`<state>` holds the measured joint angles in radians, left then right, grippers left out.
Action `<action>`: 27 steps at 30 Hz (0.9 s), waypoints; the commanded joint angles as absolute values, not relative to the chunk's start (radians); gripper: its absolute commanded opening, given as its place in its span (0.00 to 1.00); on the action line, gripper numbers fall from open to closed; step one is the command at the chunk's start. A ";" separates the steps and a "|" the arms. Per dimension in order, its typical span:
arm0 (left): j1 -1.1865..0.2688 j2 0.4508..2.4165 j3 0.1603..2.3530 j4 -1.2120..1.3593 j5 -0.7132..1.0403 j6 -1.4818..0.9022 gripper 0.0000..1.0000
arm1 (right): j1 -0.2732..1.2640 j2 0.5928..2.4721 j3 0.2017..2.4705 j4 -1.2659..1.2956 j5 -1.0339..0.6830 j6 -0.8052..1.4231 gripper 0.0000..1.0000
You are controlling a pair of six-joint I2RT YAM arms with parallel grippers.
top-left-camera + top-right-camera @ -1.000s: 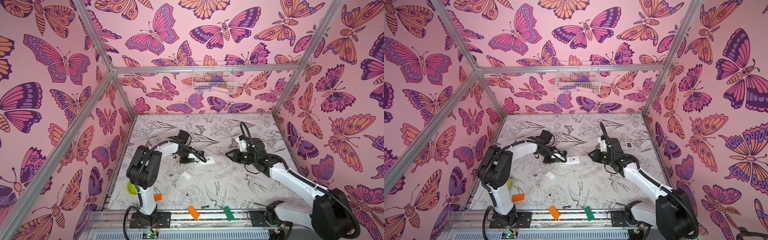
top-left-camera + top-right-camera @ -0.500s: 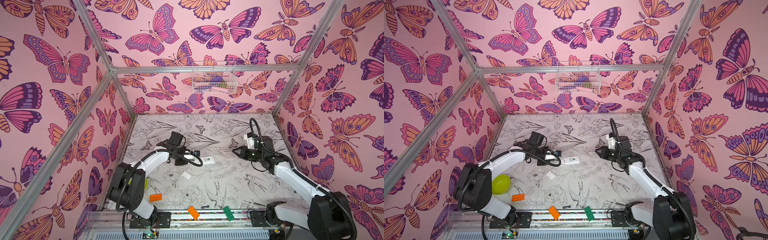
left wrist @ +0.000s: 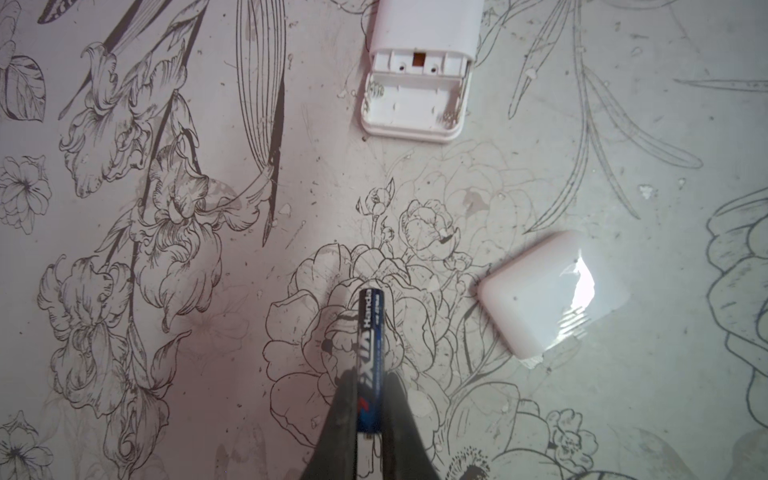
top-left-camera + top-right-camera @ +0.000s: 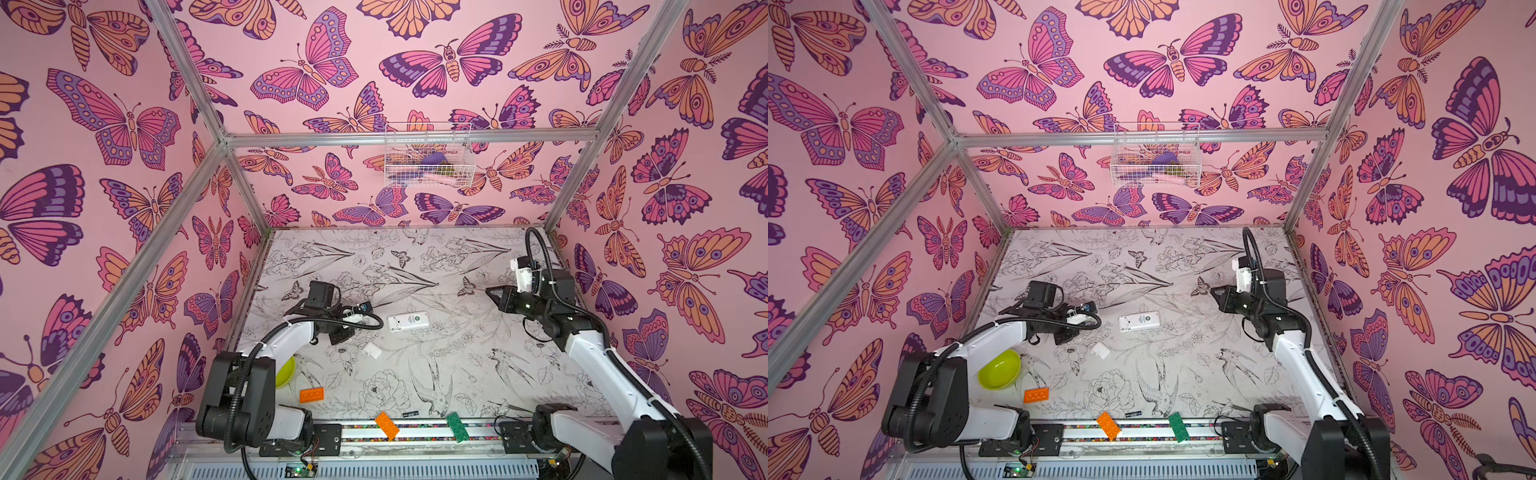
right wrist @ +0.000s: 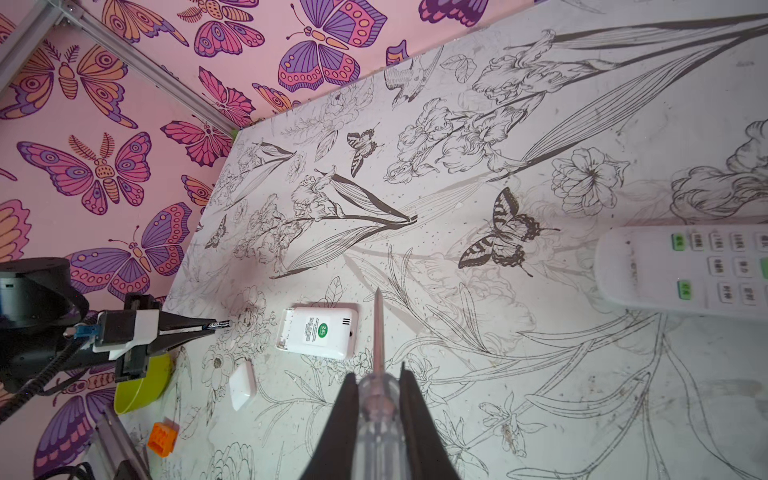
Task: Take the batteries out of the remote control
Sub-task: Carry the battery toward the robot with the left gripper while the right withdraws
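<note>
Your left gripper clamping a black battery, partly hidden by its fingers, your right gripper gripping a clear-handled screwdriver, handle cut off.

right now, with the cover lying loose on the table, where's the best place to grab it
Come straight down from above and pinch the white cover across two opposite straight edges, not the rounded corners. It lies low on the table, thin, so a side approach probably cannot get under it.
</note>
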<state>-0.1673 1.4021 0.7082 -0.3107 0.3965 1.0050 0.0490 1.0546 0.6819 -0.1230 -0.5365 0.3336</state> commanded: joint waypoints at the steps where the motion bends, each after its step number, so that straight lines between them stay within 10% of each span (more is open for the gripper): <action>1: -0.146 1.390 0.682 -0.274 0.433 1.010 0.02 | 0.045 1.037 0.631 -0.071 -0.535 0.319 0.00; 16: -0.128 1.397 0.592 -0.211 0.437 1.108 0.04 | 0.045 1.031 0.567 -0.106 -0.499 0.257 0.00; 27: -0.124 1.405 0.532 -0.149 0.427 1.151 0.24 | 0.045 1.051 0.545 -0.046 -0.525 0.287 0.00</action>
<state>-0.1307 1.4029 0.5472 -0.1669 0.4145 1.1328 0.0490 1.0416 0.5488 -0.0807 -0.5102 0.2874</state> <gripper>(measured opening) 0.222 0.167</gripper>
